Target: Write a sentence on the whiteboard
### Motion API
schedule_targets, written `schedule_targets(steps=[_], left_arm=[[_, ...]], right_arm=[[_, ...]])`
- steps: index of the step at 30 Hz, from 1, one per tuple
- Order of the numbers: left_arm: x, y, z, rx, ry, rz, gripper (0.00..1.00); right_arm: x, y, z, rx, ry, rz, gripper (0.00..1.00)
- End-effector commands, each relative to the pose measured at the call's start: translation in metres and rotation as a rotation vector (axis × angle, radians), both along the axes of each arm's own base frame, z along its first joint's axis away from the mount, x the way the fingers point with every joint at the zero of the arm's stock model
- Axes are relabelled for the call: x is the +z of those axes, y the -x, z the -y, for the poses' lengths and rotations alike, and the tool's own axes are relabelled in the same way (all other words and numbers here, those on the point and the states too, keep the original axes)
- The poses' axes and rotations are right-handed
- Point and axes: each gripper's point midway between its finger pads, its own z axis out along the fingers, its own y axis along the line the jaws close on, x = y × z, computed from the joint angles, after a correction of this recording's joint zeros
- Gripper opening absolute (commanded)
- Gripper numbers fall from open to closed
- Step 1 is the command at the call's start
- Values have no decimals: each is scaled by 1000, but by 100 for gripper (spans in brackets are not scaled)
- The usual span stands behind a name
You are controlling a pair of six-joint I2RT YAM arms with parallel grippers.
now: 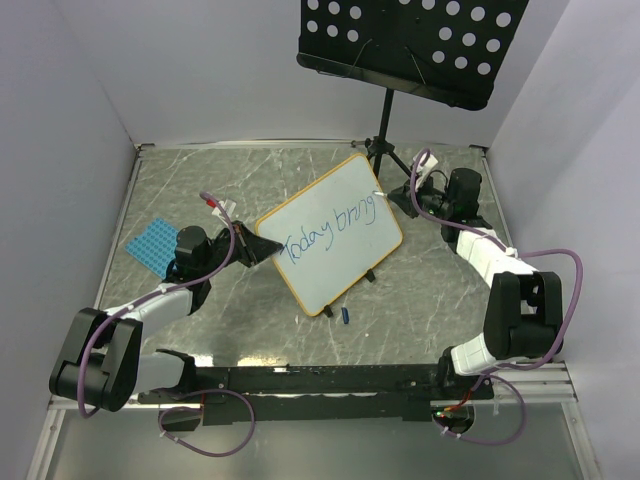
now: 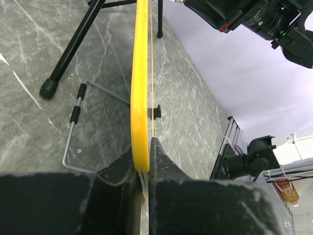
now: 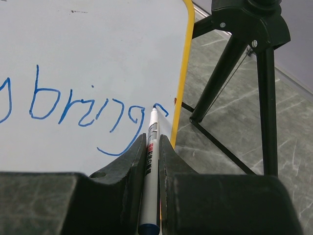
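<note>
- The right gripper (image 3: 152, 143) has its fingers pressed in on a blue whiteboard marker (image 3: 152, 128). The barrel runs straight out ahead of the jaws, nib forward.
- The nib sits on the begun "s" right of the "g", just ahead of the fingers. I cannot tell for sure whether it touches the whiteboard (image 1: 345, 275).
- The sentence (image 3: 73, 105) reads "Today bring" so far, running away to the left of the nib.
- Just right of the nib is the yellow frame (image 3: 183, 83), with very little white between them. I judge the closing "s" must be small and tight, and the next word should start on a lower line, nearer the gripper.
- The left gripper (image 2: 145, 164) is clamped on the board's opposite edge. The frame is sandwiched between its fingers, and the board rises edge-on ahead of it.
- For clean strokes, that hold should stay rigid. Marker pressure should be light and even, so the board does not pivot on its black clip foot (image 2: 156, 112).
- The tripod legs (image 3: 230, 68) of the music stand are near, beyond the frame, so wide sweeps to the right risk a knock.
</note>
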Motion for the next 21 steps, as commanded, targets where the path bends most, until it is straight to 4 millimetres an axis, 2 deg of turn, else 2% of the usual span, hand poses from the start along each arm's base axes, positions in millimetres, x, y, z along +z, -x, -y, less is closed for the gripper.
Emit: schedule_targets(steps=[1,10,15,21], left_arm=[[-31,23,7,-118,-81,-26,1],[-30,23,7,-115,-83,-26,1],[-29,23,7,-117,-82,-23,1],[-28,23,7,-117,-82,-19,1]], right_arm=[[5,5,-5,36,21,10,0],[-3,6,1,14,41,-7,0],[-2,3,11,-28,49,-6,0],[-5,4,12,-31,54,-10,0]])
